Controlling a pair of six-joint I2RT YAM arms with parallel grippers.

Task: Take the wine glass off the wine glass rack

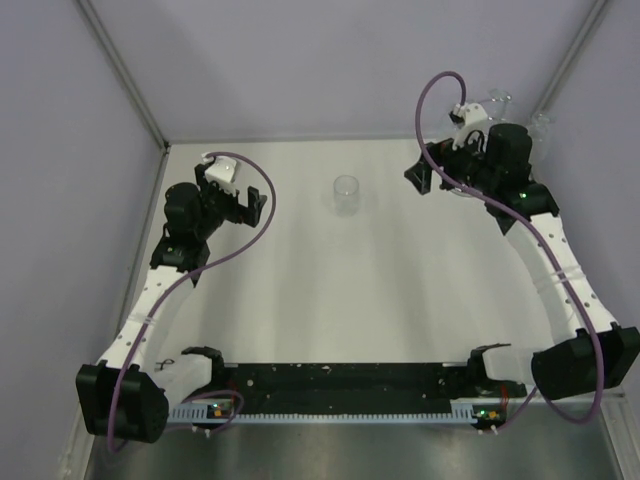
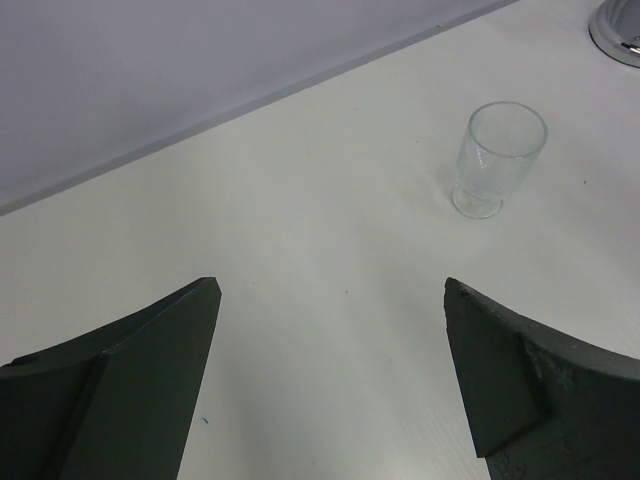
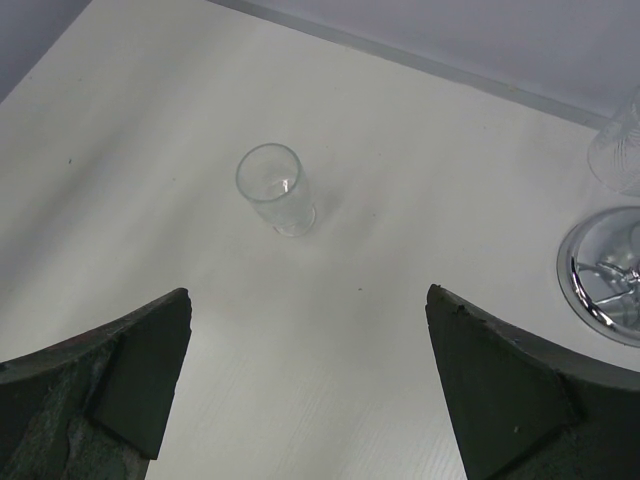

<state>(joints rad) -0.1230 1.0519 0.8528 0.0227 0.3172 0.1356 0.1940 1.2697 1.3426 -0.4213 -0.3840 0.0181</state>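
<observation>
Wine glass (image 3: pixel 622 140) just right of our right claw (image 3: pixel 308 300), hanging on the wine glass rack (image 3: pixel 600 270).
We see only the bowl's edge above the rack's shiny base. Our right claw, wide open and empty, is far nearer. The left claw (image 2: pixel 330 290), equally open and empty, faces a small glass (image 2: pixel 497 160) upright on the tabletop (image 2: pixel 300 200).

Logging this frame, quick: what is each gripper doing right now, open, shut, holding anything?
Left gripper: open, holding nothing.
Right gripper: open, holding nothing.
</observation>
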